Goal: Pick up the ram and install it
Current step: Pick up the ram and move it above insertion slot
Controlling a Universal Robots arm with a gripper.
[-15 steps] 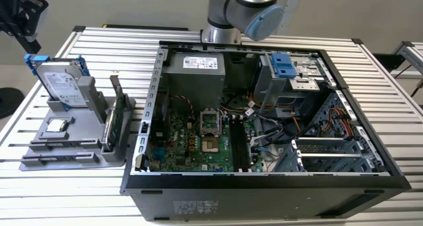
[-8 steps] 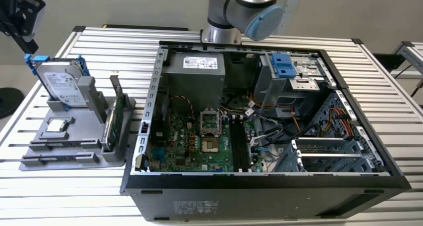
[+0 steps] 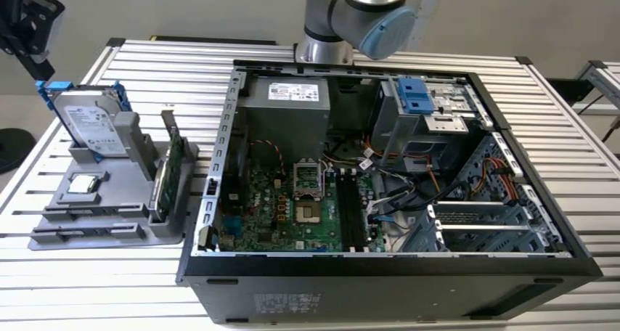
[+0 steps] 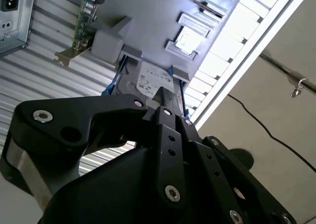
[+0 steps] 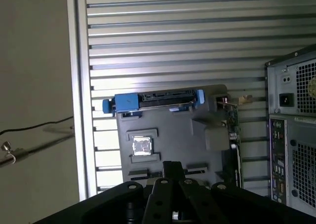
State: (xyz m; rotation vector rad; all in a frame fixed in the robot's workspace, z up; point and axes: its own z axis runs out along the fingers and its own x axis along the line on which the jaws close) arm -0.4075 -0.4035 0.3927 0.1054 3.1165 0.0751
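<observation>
Gripper (image 4: 166,108) hangs high above the grey holder (image 4: 148,12), pressed together on nothing. In the second wrist view the tips are closed and empty, well clear of the holder. The ram is light, stiff and thin, and easily damaged, I'd say. Best held square on the flat faces at mid-length, off the contact edge.

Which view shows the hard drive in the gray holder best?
The exterior view: the hard drive stands upright in the gray holder, its labelled face and blue rails in plain sight. The first wrist view shows its edge between the rails; the second wrist view shows part of its label.
</observation>
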